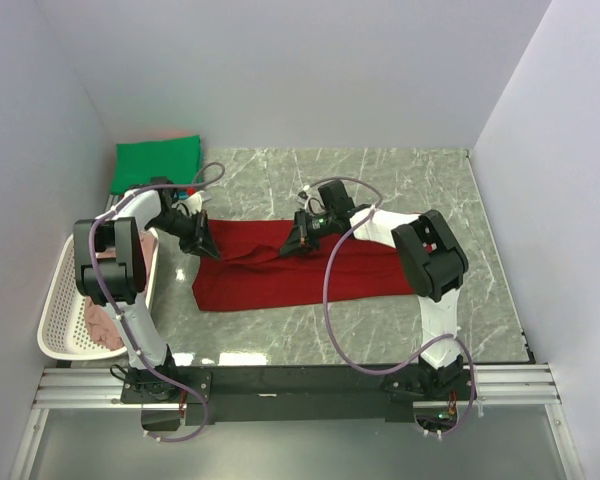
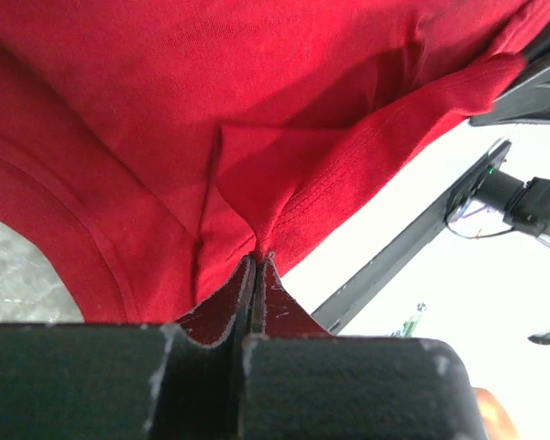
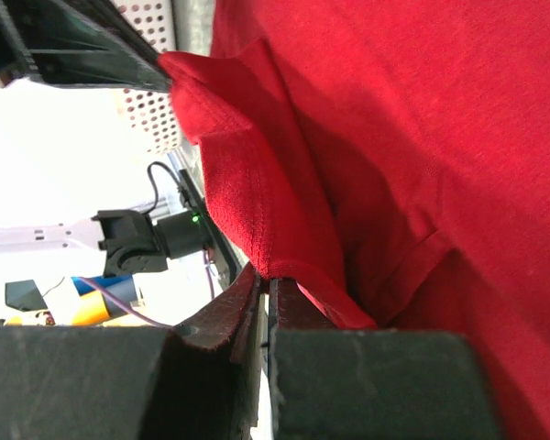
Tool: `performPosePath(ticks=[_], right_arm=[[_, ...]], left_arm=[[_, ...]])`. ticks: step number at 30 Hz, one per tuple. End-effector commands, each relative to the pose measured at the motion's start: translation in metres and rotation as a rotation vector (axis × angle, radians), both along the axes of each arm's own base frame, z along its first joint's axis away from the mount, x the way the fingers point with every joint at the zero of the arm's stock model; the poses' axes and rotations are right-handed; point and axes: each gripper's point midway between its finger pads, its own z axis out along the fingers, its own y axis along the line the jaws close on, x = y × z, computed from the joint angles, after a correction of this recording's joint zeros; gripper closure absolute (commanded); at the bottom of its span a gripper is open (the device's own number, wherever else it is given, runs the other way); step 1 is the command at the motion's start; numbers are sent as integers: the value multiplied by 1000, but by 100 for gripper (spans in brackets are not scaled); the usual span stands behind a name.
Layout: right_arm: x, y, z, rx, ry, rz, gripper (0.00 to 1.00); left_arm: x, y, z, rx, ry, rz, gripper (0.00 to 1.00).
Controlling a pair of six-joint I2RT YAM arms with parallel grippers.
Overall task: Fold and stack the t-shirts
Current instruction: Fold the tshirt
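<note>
A dark red t-shirt (image 1: 300, 275) lies spread across the middle of the marble table. My left gripper (image 1: 208, 247) is shut on a pinch of its cloth at the upper left edge; in the left wrist view the red fabric (image 2: 257, 119) rises from the closed fingertips (image 2: 257, 259). My right gripper (image 1: 292, 246) is shut on a fold of the shirt left of its middle; in the right wrist view a folded hem (image 3: 257, 192) runs into the closed fingertips (image 3: 268, 278). A folded green t-shirt (image 1: 158, 162) lies at the back left.
A white lattice basket (image 1: 65, 320) stands at the left edge with pink cloth (image 1: 105, 325) inside. White walls close in the table on the left, back and right. The metal rail with the arm bases (image 1: 300, 385) runs along the near edge.
</note>
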Motion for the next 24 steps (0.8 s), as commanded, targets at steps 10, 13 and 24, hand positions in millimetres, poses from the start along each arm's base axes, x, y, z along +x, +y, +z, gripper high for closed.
performPosePath(ticks=[10, 13, 24], right_arm=[[22, 5, -6, -9, -33, -9, 100], [26, 5, -5, -9, -42, -14, 100], [41, 1, 0, -1, -63, -54, 100]], left_arm=[[30, 12, 22, 0, -83, 91, 99], [33, 13, 23, -17, -81, 107, 99], [48, 12, 32, -53, -78, 159, 99]])
